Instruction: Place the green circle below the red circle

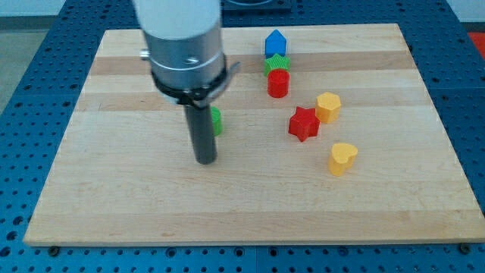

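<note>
Camera view: on the wooden worktop (114,189), my tip (205,161) rests at the view's left of all the blocks. I carry no claw, only this rod, so nothing opens or closes. The green circle (217,121) peeks out just right of the rod, above my tip, mostly hidden behind it. Well to its right stand the blue house-shaped block (275,43), a green block (277,64) and the red circle (278,83), stacked top to bottom. Further right lie the red star (304,123), yellow hexagon (328,107) and yellow heart (342,158).
</note>
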Action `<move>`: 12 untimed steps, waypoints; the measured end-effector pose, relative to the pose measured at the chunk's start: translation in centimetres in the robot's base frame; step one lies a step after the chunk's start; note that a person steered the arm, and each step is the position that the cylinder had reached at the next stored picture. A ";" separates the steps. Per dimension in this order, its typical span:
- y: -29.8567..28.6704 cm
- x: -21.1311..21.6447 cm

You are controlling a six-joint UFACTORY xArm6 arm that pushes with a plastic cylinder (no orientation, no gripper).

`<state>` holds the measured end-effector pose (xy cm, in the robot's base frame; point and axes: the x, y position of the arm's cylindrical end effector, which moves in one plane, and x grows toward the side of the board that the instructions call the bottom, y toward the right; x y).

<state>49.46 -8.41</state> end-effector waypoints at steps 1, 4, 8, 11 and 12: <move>-2.8 -3.4; -0.3 -5.5; 7.2 -2.5; 8.9 -5.8; 8.2 -5.9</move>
<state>43.56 -0.22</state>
